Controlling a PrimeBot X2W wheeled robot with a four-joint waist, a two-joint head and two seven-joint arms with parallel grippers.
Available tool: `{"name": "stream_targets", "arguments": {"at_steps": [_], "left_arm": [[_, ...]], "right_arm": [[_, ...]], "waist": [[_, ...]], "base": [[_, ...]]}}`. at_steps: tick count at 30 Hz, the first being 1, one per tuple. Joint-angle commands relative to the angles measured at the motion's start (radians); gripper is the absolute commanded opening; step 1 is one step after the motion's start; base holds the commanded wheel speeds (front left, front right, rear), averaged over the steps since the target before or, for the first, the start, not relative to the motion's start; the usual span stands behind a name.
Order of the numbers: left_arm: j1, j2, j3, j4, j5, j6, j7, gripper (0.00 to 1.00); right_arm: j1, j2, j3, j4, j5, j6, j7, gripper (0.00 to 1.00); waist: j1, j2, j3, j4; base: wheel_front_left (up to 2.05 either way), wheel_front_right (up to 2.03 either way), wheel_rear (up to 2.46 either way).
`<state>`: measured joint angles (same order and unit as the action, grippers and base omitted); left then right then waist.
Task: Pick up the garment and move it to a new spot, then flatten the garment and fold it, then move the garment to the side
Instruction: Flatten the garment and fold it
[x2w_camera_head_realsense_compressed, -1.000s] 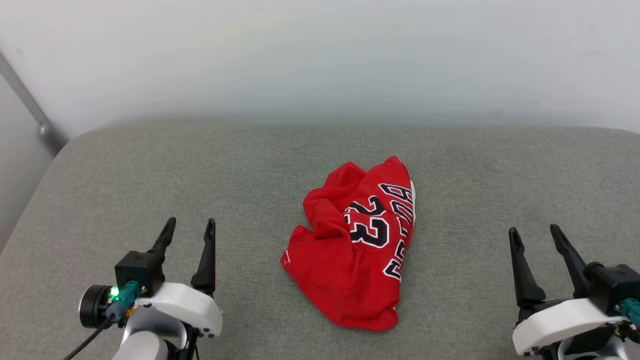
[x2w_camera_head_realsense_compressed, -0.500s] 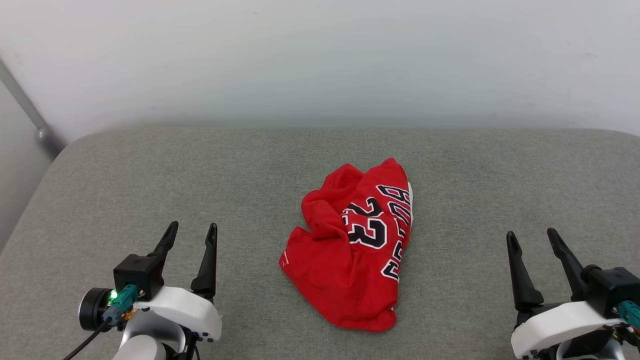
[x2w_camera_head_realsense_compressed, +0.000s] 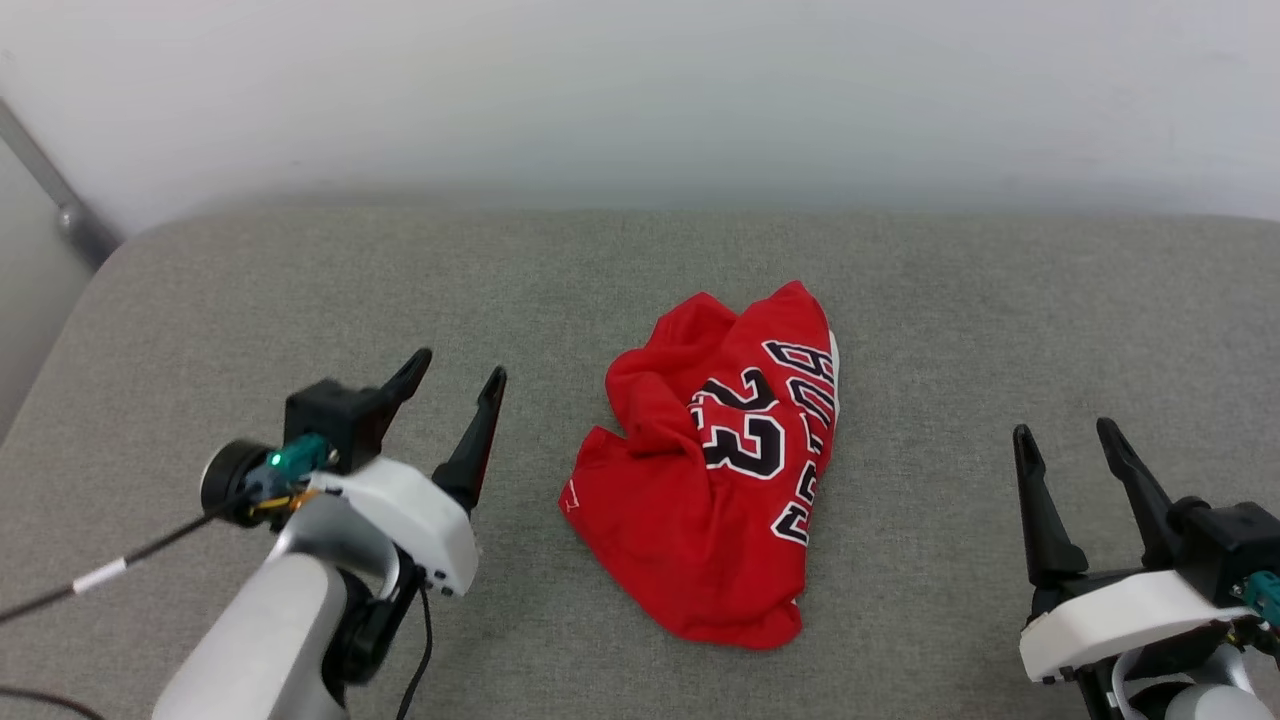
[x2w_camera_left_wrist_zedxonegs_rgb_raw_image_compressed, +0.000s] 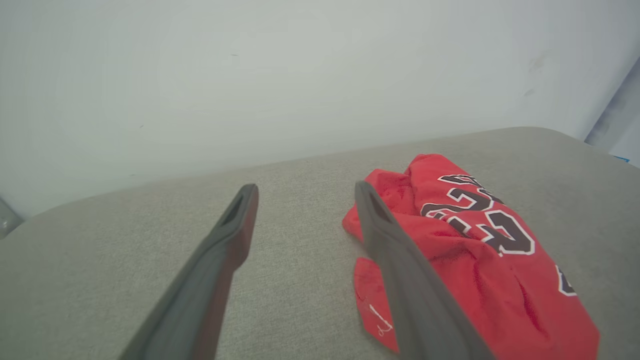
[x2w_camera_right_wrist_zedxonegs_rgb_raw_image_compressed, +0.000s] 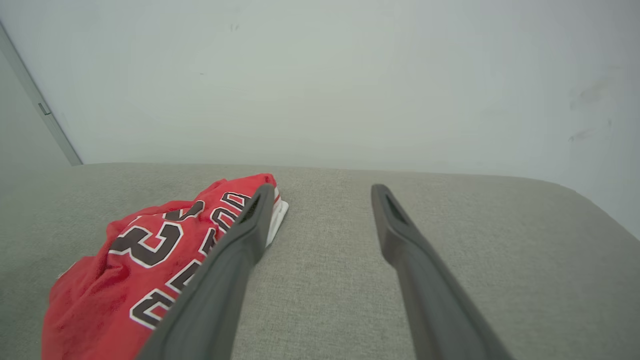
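Observation:
The garment (x2w_camera_head_realsense_compressed: 715, 480) lies crumpled in a heap on the grey cushion (x2w_camera_head_realsense_compressed: 250, 290), red with black "23" and lettering facing up and a small white mark at its near-left hem. A sliver of white sleeve shows at its far right edge. My left gripper (x2w_camera_head_realsense_compressed: 460, 372) is open, empty, raised left of the heap and angled toward it. In the left wrist view the garment (x2w_camera_left_wrist_zedxonegs_rgb_raw_image_compressed: 465, 235) sits just right of the open left gripper (x2w_camera_left_wrist_zedxonegs_rgb_raw_image_compressed: 302, 190). My right gripper (x2w_camera_head_realsense_compressed: 1065, 435) stands open and empty well to the right. In the right wrist view the garment (x2w_camera_right_wrist_zedxonegs_rgb_raw_image_compressed: 145, 260) lies left of the right gripper (x2w_camera_right_wrist_zedxonegs_rgb_raw_image_compressed: 322, 189).
The cushion's bare grey fabric spreads wide on both sides of the heap. A pale wall (x2w_camera_head_realsense_compressed: 640, 90) rises behind its far edge. A grey metal bar (x2w_camera_head_realsense_compressed: 50, 190) slants at the far left corner. A black cable (x2w_camera_head_realsense_compressed: 110, 575) trails from my left wrist.
My left arm has swung forward and right toward the garment. The head camera has tilted a little, shifting the whole picture. The right gripper has held its place.

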<state>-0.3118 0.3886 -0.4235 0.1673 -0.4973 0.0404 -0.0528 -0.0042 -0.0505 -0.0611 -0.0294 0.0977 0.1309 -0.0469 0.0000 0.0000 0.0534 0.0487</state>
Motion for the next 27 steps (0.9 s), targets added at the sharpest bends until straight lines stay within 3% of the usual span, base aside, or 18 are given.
{"name": "stream_targets", "arguments": {"at_steps": [1, 2, 10, 21, 22, 23, 24, 27], "left_arm": [[-0.128, 0.004, -0.046, 0.024, -0.023, -0.072, 0.134, 1.00], [-0.128, 0.004, -0.046, 0.024, -0.023, -0.072, 0.134, 1.00], [-0.264, 0.019, -0.145, 0.124, -0.100, -0.148, 0.446, 1.00], [-0.278, 0.083, -0.373, 0.171, -0.194, -0.172, 0.742, 1.00], [-0.275, 0.087, -0.395, 0.167, -0.213, -0.172, 0.757, 0.58], [-0.277, 0.091, -0.418, 0.160, -0.224, -0.173, 0.767, 0.23], [-0.282, 0.097, -0.436, 0.156, -0.236, -0.173, 0.773, 0.00], [-0.307, 0.110, -0.451, 0.146, -0.253, -0.172, 0.734, 0.00]], "right_arm": [[-0.038, 0.001, 0.012, -0.006, -0.005, 0.000, -0.006, 1.00], [-0.038, 0.001, 0.012, -0.006, -0.005, 0.000, -0.006, 1.00], [-0.082, 0.001, 0.023, 0.008, 0.004, 0.000, -0.019, 1.00], [-0.122, 0.001, 0.032, 0.048, 0.014, 0.000, -0.050, 1.00], [-0.126, 0.001, 0.036, 0.050, 0.012, 0.000, -0.050, 1.00], [-0.129, 0.001, 0.039, 0.053, 0.011, 0.000, -0.051, 1.00], [-0.131, 0.001, 0.040, 0.056, 0.010, 0.000, -0.052, 1.00], [-0.137, 0.001, 0.040, 0.062, 0.009, 0.000, -0.055, 1.00]], "waist": [[0.0000, 0.0000, 0.065, -0.016], [0.0000, 0.0000, 0.065, -0.016], [0.0000, 0.0000, 0.170, -0.067], [0.0000, 0.0000, 0.226, -0.097], [0.0000, 0.0000, 0.226, -0.097], [0.0000, 0.0000, 0.226, -0.098], [0.0000, 0.0000, 0.225, -0.099], [0.0000, 0.0000, 0.222, -0.098]], "base": [[0.00, 0.00, 0.00], [0.00, 0.00, 0.00], [0.00, 0.00, 0.00], [0.00, 0.00, 0.00], [0.00, 0.00, 0.00], [0.00, 0.00, 0.00], [0.00, 0.00, 0.00], [0.00, 0.00, 0.00]]}}
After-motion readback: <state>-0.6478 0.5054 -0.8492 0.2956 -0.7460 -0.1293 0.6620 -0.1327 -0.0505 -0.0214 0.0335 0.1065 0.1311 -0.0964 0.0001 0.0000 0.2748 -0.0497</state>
